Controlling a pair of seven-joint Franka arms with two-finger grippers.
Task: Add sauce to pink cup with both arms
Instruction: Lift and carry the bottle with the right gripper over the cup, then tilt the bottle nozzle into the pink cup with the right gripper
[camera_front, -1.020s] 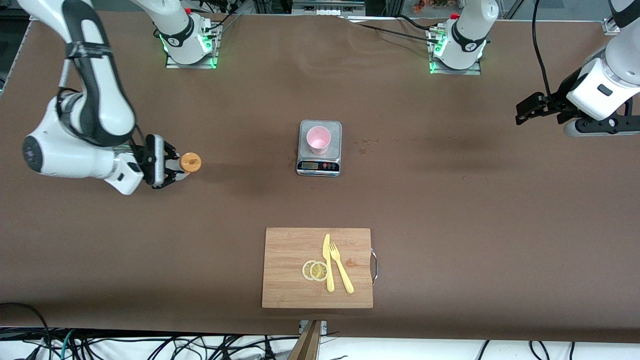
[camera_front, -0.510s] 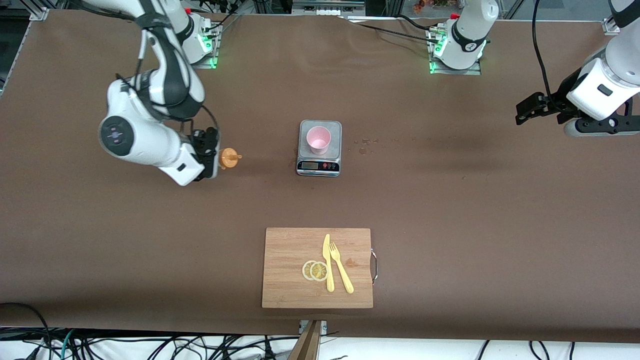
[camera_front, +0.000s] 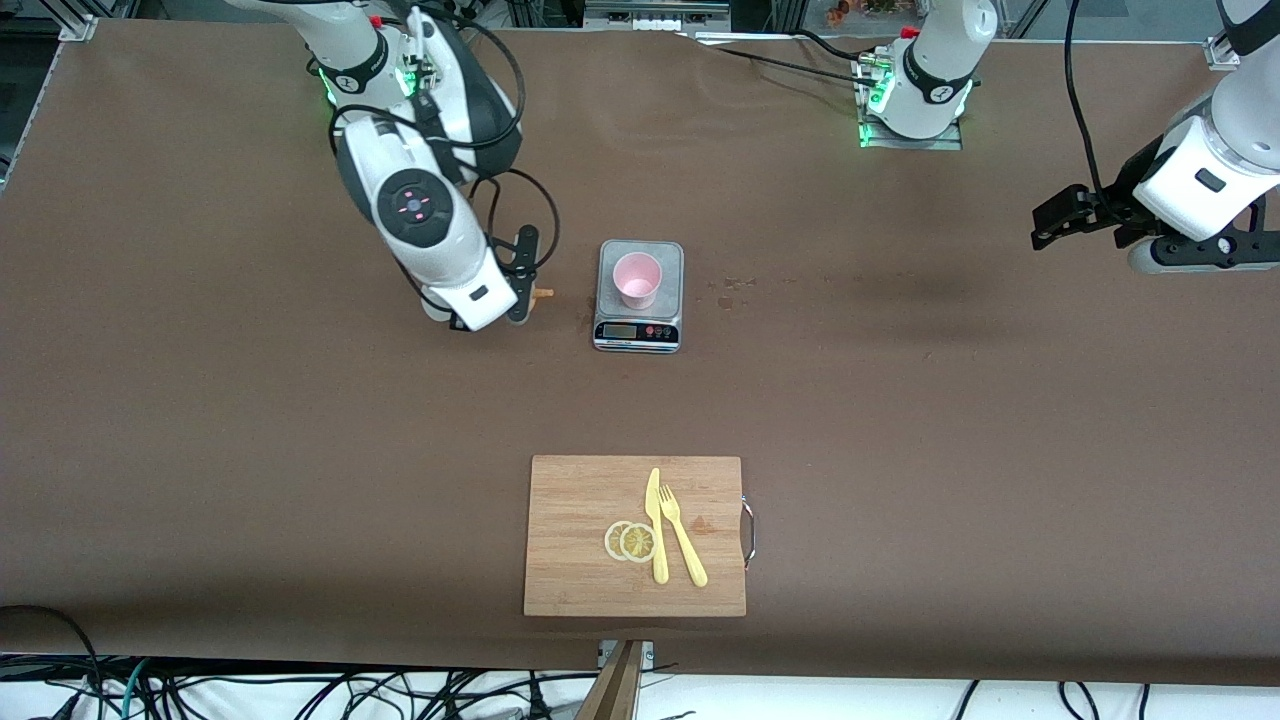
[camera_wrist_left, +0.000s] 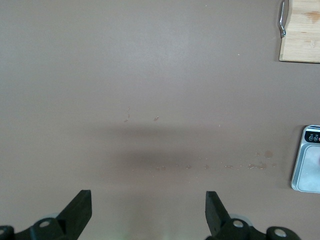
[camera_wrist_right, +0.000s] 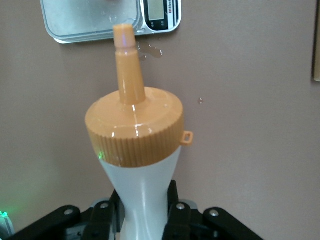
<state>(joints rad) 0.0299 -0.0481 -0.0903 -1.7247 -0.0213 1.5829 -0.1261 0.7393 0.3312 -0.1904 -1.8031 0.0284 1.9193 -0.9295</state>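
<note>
The pink cup (camera_front: 637, 279) stands on a small kitchen scale (camera_front: 640, 335) in the middle of the table. My right gripper (camera_front: 526, 290) hangs over the table beside the scale, on the right arm's side. It is shut on the whitish sauce bottle (camera_wrist_right: 145, 200), gripping its narrow body. In the front view only the orange nozzle (camera_front: 543, 293) pokes out, pointing at the scale. In the right wrist view the orange cap (camera_wrist_right: 134, 127) and nozzle aim at the scale's platform (camera_wrist_right: 85, 22). My left gripper (camera_front: 1060, 218) waits open at the left arm's end, its fingers (camera_wrist_left: 77, 212) wide apart over bare table.
A wooden cutting board (camera_front: 575, 520) lies near the front edge with a yellow knife (camera_front: 655, 525), a fork (camera_front: 682, 535) and lemon slices (camera_front: 631, 541). Small wet spots (camera_front: 728, 290) mark the table beside the scale. The left wrist view catches the scale's edge (camera_wrist_left: 307, 160) and the board's corner (camera_wrist_left: 300, 35).
My right arm has swung from the right arm's end of the table toward the scale, carrying the bottle and tipping it so the nozzle points at the scale. The left arm has not moved.
</note>
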